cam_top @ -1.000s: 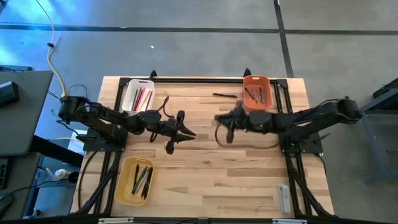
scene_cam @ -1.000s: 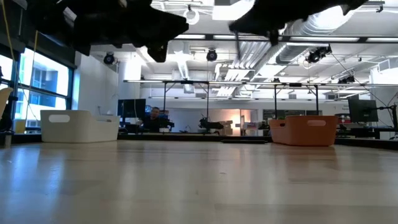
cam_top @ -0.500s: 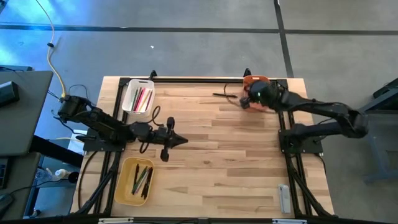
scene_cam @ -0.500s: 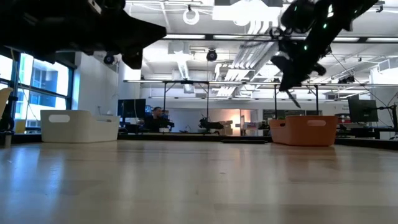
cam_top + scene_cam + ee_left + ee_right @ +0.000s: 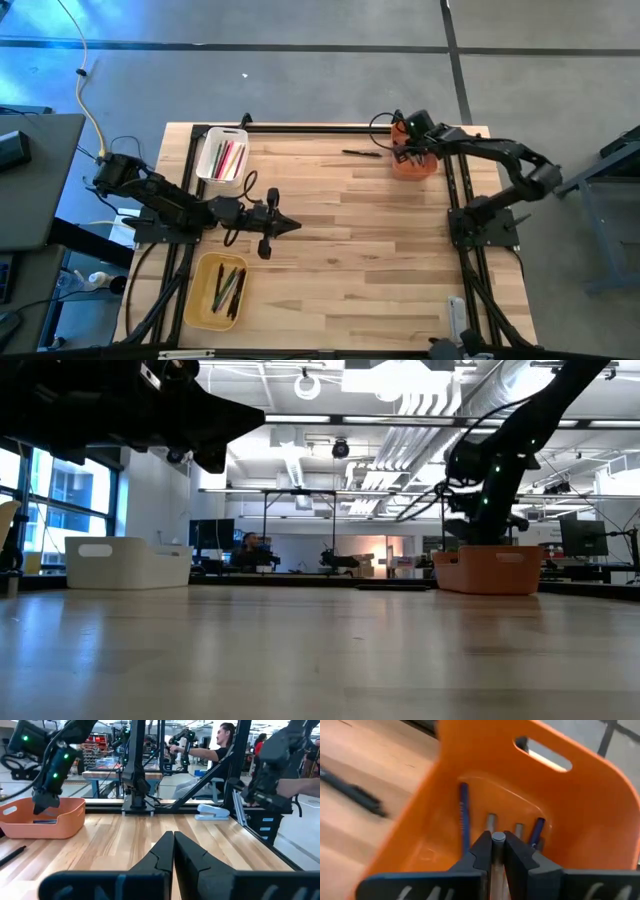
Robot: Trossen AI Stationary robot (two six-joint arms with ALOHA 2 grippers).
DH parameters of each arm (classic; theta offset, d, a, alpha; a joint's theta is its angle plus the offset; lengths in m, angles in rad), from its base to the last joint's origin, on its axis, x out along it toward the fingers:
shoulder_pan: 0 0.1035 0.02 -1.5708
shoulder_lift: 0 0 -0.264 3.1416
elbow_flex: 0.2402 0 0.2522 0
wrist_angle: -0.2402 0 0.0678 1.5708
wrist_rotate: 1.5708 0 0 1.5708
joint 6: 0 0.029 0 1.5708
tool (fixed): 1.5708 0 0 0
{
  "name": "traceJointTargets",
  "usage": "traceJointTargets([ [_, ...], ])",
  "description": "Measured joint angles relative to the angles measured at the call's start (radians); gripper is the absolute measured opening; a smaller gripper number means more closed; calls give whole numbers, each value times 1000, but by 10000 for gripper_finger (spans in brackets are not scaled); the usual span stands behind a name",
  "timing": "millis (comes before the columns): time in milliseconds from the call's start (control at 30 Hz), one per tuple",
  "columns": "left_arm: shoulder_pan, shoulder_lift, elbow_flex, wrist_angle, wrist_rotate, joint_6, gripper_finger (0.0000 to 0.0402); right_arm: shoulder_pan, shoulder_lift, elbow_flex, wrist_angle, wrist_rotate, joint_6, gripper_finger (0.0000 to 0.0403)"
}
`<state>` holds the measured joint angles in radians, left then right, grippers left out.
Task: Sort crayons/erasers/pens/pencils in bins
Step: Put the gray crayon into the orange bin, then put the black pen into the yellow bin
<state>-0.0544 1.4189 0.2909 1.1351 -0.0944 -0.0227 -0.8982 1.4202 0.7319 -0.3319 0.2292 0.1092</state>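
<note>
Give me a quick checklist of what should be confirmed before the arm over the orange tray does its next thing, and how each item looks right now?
1. Right gripper is holding something: ok, its fingers are shut on a grey pen.
2. It is above the right tray: ok, the orange bin lies directly under it.
3. Room in that bin: ok, only a few pens lie on its floor.
4. Left gripper is out of the way: ok, shut and empty over the middle of the table.
5. Work left to do: not ok, a black pen lies on the table beside the orange bin.
6. Whether the held pen belongs with this bin's contents: cannot tell.
</note>
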Motion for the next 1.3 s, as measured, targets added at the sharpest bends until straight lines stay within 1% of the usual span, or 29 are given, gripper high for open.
traceJointTargets([
  [133, 0, 0, 0, -1, 0, 0, 1, -26, 57, 0, 8, -1, -5, 17],
  [233, 0, 0, 0, 0, 0, -1, 0, -32, 75, 0, 7, -2, 0, 28],
  [300, 1, 0, 0, 9, 0, -19, 1, -32, 74, 0, 8, -1, 3, 44],
  [400, 2, 0, 0, 27, 4, -41, 0, -31, 52, 3, 6, 17, 2, 79],
  [533, 2, 0, 0, 35, 4, -45, 0, -31, -2, 55, -35, 32, -15, 126],
  [600, 2, 0, 0, 37, 3, -45, 0, -27, -30, 98, -37, -7, -41, 143],
  [700, 2, 0, 0, 37, 3, -45, 1, -1, -50, 166, -36, -157, -110, 156],
  [767, 2, 0, 0, 37, 3, -45, 1, 40, -45, 207, -34, -215, -161, 156],
  [900, 2, 0, 0, 36, 4, -52, 1, 139, 18, 256, -44, -227, -269, 151],
  [1033, 2, 0, 0, 36, 4, -52, 0, 215, 126, 304, -70, -228, -327, 149],
  [1200, 2, 0, 0, 28, 11, -52, 0, 257, 302, 400, -186, -222, -401, 149],
  [1300, 2, 0, 0, 28, 30, -53, 0, 261, 396, 458, -228, -186, -429, 150],
])
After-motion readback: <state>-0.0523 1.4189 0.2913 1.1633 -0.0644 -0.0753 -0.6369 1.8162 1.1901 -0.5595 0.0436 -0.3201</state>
